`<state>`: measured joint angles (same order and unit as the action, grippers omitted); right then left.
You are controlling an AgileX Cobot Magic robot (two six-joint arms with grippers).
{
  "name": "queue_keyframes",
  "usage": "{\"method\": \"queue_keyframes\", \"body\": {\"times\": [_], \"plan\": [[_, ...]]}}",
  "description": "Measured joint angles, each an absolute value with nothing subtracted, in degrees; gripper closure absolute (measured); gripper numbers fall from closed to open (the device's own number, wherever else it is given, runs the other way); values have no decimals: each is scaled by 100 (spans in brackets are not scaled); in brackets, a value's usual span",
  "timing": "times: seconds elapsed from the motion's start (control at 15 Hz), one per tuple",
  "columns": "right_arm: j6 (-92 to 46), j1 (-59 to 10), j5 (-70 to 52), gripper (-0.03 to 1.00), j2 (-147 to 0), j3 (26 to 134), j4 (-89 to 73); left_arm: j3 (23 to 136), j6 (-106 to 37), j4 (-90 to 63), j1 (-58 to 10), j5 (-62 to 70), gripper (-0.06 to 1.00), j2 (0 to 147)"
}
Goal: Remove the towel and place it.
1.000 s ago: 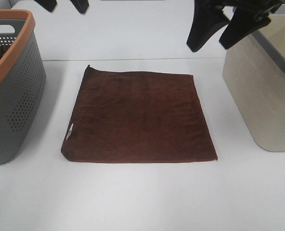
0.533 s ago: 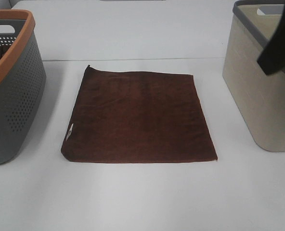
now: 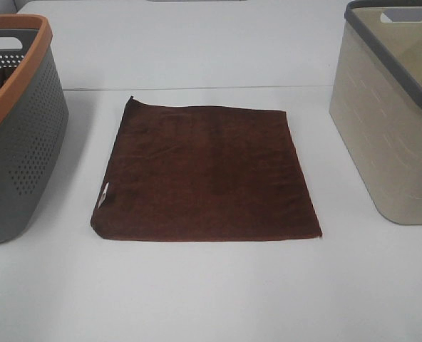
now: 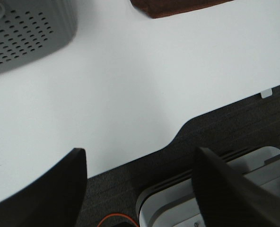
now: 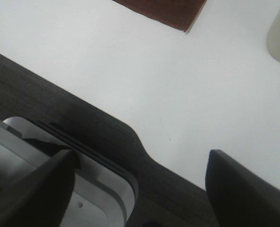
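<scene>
I see the towel (image 3: 207,173) lying flat at the centre of the overhead frame on the white table (image 3: 211,292), between the grey basket (image 3: 15,135) at left and the beige basket (image 3: 393,121) at right. My left gripper (image 4: 140,189) and right gripper (image 5: 140,189) both gape wide, holding nothing.

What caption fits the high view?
Brown towel flat on table between grey basket and beige basket.
</scene>
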<state>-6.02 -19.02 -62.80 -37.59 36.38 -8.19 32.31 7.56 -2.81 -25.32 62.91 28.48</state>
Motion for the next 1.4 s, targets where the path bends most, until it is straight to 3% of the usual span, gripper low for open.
{"method": "queue_keyframes", "body": {"times": [0.33,0.67,1.4], "plan": [[-602,-1902,-6096,24,-1994,2922,-619,2922,-212,-590,-2532,5982,33,1261],[-602,-1902,-6096,24,-768,2905,-556,2871,-762,-653,-2532,6010,33,991],[-602,-1902,-6102,24,-561,2882,-544,2871,-768,-659,-2532,6010,33,991]]}}
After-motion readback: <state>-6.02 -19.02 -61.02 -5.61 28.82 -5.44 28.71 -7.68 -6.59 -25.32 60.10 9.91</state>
